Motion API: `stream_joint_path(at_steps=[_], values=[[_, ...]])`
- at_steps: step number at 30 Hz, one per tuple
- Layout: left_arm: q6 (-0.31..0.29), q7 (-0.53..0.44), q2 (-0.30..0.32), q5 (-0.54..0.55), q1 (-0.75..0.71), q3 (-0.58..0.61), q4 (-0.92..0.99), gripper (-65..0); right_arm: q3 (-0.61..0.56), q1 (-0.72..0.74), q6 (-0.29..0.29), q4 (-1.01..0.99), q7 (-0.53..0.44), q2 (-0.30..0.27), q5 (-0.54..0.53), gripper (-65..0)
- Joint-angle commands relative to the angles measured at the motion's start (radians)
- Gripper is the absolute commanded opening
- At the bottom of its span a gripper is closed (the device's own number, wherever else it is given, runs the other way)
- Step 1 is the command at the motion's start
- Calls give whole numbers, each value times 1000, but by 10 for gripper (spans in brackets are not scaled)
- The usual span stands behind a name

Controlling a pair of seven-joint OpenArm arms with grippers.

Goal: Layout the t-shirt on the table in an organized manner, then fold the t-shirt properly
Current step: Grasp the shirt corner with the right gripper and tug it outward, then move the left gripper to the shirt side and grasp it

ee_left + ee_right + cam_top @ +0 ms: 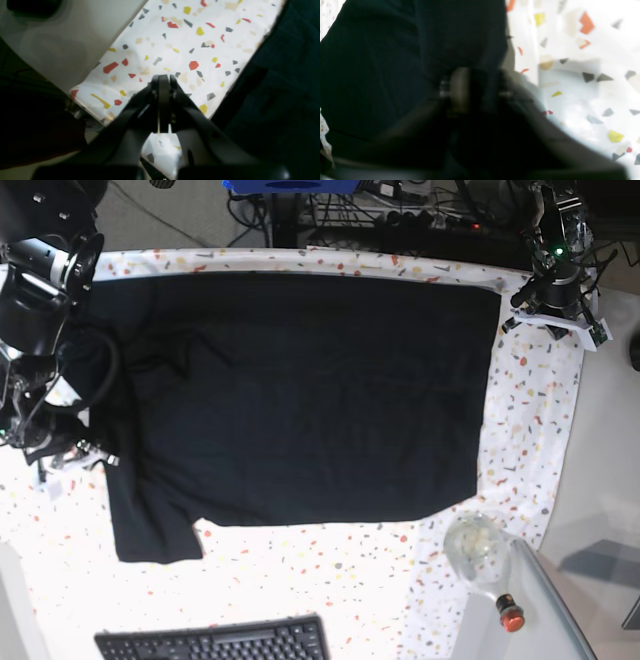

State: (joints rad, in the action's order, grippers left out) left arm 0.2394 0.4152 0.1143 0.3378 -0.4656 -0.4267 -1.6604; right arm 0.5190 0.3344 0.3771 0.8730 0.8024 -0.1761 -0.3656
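Base view shows the t-shirt (300, 390) flat on the worktop (350, 580). My right claw (472, 92) is closing on its edge; my left claw (163, 82) is together, empty. I should lift slowly, keeping the cloth smooth.

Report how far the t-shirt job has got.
Done: the t-shirt lies spread nearly flat on the table, one sleeve out at the near edge. In hand: the right gripper sits at the sleeve-side edge; its view is too blurred to confirm a grip. The left gripper is shut, empty, beside the hem. Left: smoothing the bunched far sleeve, then all folds.
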Motion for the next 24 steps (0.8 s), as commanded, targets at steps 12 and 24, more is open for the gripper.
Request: stream_joint_path(at_steps=[12,24], values=[[1,-20,20,-7,31,2,12,-650,-7,-36,12,234,-47,-10,-10,-650],[-1,208,51,2,411,4,124,-197,-7,-88,4,395,-47,10,-10,-650]])
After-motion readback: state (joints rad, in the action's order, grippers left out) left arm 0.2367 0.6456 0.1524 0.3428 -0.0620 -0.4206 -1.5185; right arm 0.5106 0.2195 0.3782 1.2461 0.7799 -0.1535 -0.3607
